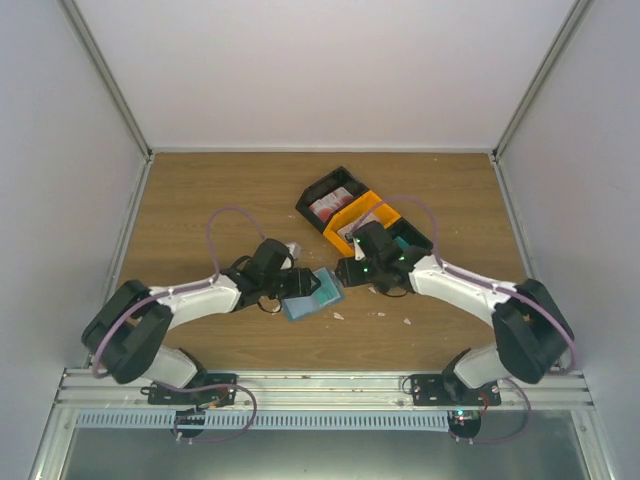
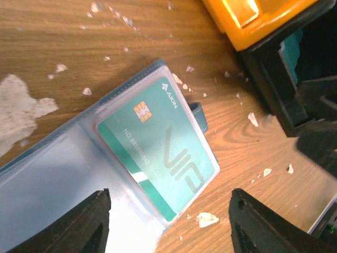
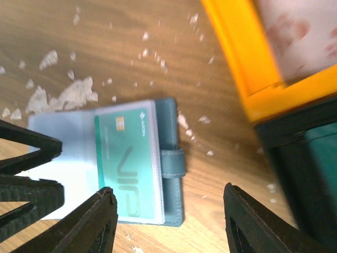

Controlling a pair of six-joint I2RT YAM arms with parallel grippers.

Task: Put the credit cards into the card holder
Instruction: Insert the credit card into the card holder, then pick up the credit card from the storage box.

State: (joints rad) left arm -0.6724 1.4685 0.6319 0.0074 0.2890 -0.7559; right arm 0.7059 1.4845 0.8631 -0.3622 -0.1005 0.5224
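Wood [image 2: 231,126] shows between card holder [image 2: 58,174] and tray [image 2: 266,74].

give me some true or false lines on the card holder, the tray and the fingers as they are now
A teal card sits in the clear sleeve of the card holder. True.
The card holder is folded shut. False: it lies open on the table.
The right arm's fingers grip a card. False: they are open and empty.
The orange compartment of the tray holds white cards with red blotches. True.
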